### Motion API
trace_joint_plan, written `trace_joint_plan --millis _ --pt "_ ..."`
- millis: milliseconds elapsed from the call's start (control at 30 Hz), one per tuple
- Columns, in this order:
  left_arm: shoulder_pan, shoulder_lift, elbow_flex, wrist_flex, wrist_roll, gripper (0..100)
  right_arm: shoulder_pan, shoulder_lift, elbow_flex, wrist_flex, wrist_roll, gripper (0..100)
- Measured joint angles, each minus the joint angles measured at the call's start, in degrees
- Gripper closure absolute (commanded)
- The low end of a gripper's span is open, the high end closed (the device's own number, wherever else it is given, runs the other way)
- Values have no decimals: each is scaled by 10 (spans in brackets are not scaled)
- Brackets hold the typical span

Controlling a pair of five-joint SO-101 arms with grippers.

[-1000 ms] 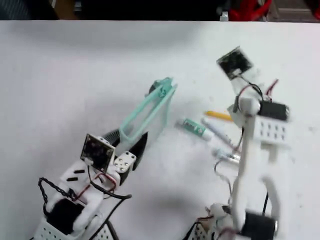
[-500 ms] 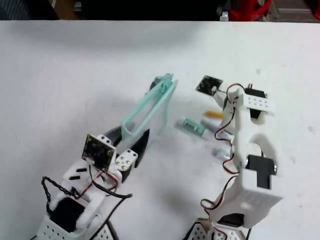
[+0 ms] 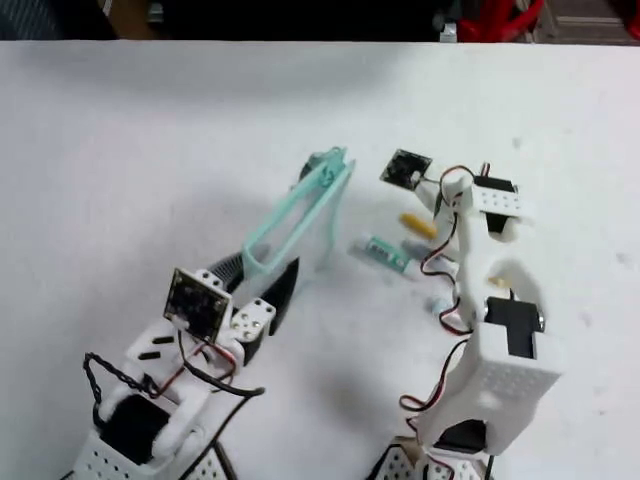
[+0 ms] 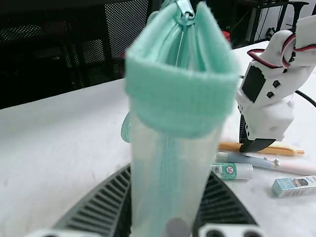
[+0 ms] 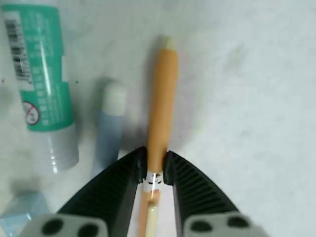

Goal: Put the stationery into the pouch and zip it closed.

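**High view.** The left arm (image 3: 190, 330) stood at the near left of the white surface (image 3: 150, 130). Its jaws were clamped on the near end of the pouch (image 3: 295, 225). The pouch was clear with a mint-green rim and stood on edge, running from near left to far right, well apart from the stationery on its right. The right arm (image 3: 490, 370) reached from the near right, its jaws down at the orange pen (image 3: 418, 224). A green tube (image 3: 388, 253) lay just left of that pen, between it and the pouch.

**Left wrist view.** The pouch (image 4: 177, 98) rose upright between the two grey jaws, which pressed its sides. Its zip slider showed at the top of the rim. Beyond it, the right arm (image 4: 266, 94) had a dark jaw tip resting on the orange pen (image 4: 266, 147). A white pen (image 4: 276, 165), the green tube (image 4: 232, 171) and a small pale-blue box (image 4: 294, 185) lay beside it.

**Right wrist view.** The black jaws stood narrow, gripping the orange pen (image 5: 163, 98) from both sides as it lay on the surface (image 5: 256, 74). A pale-blue pen (image 5: 111, 128) lay just beside it, and the green tube (image 5: 44, 84) lay beyond that.
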Motion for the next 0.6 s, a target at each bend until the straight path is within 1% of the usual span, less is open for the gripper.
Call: trace_joint_plan --millis 167,433,600 --pt "0 0 0 0 0 864 7 -33 3 7 -8 981" --pt "0 0 0 0 0 864 41 -218 3 7 -120 981" --pt "0 0 0 0 0 862 60 -341 3 8 -222 981"
